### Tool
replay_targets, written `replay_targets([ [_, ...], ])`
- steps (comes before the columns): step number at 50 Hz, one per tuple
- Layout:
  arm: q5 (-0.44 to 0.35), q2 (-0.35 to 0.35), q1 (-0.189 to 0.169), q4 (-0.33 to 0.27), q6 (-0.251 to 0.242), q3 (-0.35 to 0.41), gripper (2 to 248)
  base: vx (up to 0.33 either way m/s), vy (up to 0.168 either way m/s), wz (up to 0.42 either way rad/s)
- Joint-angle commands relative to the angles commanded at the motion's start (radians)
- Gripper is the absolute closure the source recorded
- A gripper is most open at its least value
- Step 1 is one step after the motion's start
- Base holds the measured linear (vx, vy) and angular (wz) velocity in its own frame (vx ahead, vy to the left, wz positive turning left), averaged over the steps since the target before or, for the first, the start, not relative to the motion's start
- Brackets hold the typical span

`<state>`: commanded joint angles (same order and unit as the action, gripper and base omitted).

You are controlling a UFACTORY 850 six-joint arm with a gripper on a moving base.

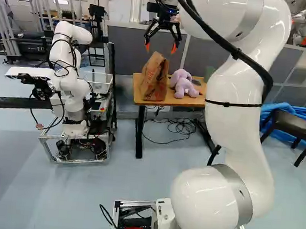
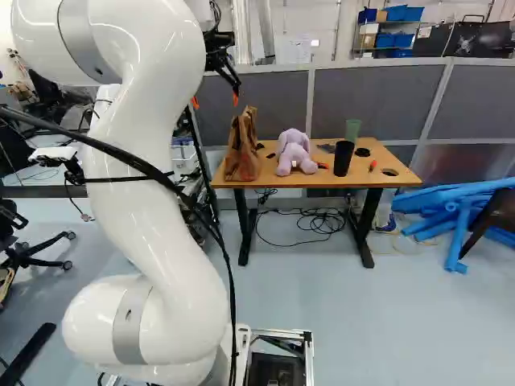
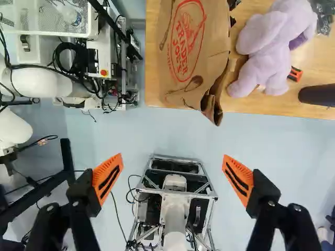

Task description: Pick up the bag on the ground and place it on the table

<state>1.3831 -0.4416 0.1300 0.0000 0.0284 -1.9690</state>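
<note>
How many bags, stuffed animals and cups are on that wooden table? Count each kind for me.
Bags: 1, the brown paper bag
Stuffed animals: 1, the lilac stuffed animal
Cups: 2, the black cup and the green cup
Total: 4

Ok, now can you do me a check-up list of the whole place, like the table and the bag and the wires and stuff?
Surface: wooden table, with things on it.
Job's things: brown paper bag stands on the table, at its left end in the right base view.
Clutter: purple plush toy beside the bag; black cup and green cup farther along.
Tool: the tool is open, nothing between its fingers.
Cables: loose black cables on the floor under the table.
Surroundings: another robot beside the table; blue tubes on the floor past its other end.
</note>
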Motion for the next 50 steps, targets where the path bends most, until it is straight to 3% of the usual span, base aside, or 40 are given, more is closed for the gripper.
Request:
replay_targets([
  [22,-0.046,0.015,-0.003,0.000,-0.001,0.039,3,0.000,0.000,0.000],
  [50,-0.184,0.059,-0.011,0.000,-0.002,0.154,3,0.000,0.000,0.000],
])
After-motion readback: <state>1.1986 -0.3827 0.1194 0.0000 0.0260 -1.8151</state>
